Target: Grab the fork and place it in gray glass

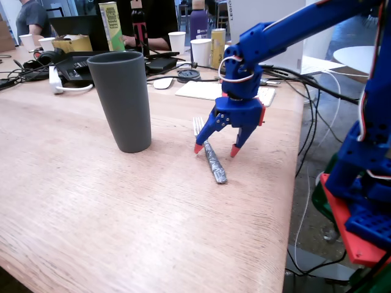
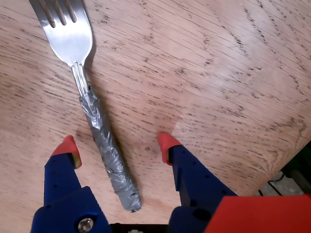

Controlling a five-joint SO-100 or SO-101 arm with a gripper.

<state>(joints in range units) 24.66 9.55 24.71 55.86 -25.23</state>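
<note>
The fork (image 1: 211,157) lies flat on the wooden table (image 1: 91,207), tines pointing away, its handle wrapped in crinkled silvery foil. In the wrist view the fork (image 2: 99,131) runs between my fingers, closer to the left one. My blue gripper (image 1: 216,148) with red fingertips (image 1: 198,148) is open and hangs just above the handle, straddling it; it also shows in the wrist view (image 2: 116,145). The gray glass (image 1: 122,101) stands upright to the left of the fork, apart from it.
The table's right edge (image 1: 287,201) is close to the gripper, with cables hanging beyond. At the back stand white paper cups (image 1: 200,52), bottles (image 1: 198,21), a laptop (image 1: 79,27) and cables. The arm's red and blue base (image 1: 360,207) is at the right.
</note>
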